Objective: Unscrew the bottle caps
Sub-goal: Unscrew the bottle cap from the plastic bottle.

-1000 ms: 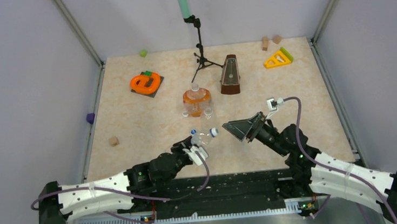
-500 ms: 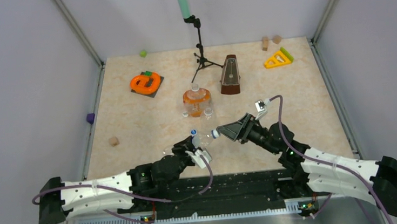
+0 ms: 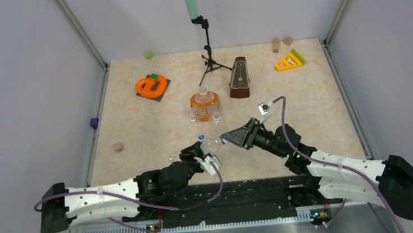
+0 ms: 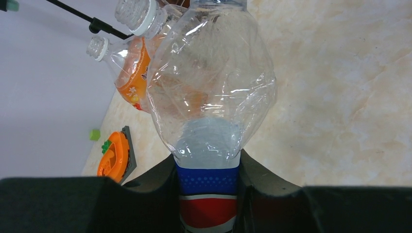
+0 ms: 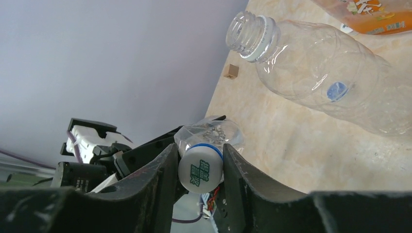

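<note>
The bottle cap [image 3: 224, 140] is held up above the worktop, and the right gripper [image 3: 230, 137] has just arrived there. Left wrist: the left gripper [image 4: 208, 167] jaws clench the labelled bottle [image 4: 209, 97]. Right wrist: the jaws have closed on the bottle cap, ready for twisting.

The labelled bottle [image 4: 214, 97] sits between the left fingers [image 4: 150, 187], its cap [image 5: 200, 169] between the right fingers [image 5: 155, 182]. Beyond both, on the tabletop [image 4: 340, 97], an uncapped bottle [image 5: 316, 82] stands just beside a third bottle [image 5: 374, 12], which is farther from the fingers.
</note>
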Tool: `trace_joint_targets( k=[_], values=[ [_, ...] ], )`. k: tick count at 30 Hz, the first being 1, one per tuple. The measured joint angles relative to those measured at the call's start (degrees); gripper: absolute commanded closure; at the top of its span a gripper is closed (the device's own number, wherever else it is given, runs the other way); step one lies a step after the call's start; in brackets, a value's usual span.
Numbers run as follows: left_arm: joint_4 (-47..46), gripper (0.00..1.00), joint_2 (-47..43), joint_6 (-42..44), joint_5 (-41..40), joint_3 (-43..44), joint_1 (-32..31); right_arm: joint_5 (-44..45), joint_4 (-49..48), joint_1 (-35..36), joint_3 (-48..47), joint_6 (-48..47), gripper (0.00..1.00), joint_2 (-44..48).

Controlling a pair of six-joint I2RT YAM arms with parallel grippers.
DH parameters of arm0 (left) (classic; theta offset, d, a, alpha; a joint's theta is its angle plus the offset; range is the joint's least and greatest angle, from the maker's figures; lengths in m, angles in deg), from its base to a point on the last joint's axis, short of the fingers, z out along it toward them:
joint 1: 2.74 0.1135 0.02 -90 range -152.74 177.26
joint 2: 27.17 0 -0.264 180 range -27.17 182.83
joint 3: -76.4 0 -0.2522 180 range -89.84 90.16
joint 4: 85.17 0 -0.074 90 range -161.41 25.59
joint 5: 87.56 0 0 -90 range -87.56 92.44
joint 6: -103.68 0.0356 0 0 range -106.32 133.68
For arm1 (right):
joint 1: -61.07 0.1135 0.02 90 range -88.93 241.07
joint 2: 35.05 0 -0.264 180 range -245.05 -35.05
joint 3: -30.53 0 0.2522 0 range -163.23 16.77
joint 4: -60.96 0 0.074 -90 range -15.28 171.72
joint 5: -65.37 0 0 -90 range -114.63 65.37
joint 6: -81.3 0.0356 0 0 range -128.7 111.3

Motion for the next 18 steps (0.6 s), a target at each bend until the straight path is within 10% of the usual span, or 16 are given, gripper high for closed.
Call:
trace_joint_targets(
  k=[18],
  values=[
    [-0.15,1.0,-0.07,-0.26,-0.31,0.2,-0.13,-0.81,0.66,0.0,-0.07,-1.05,0.6,0.81]
  ],
)
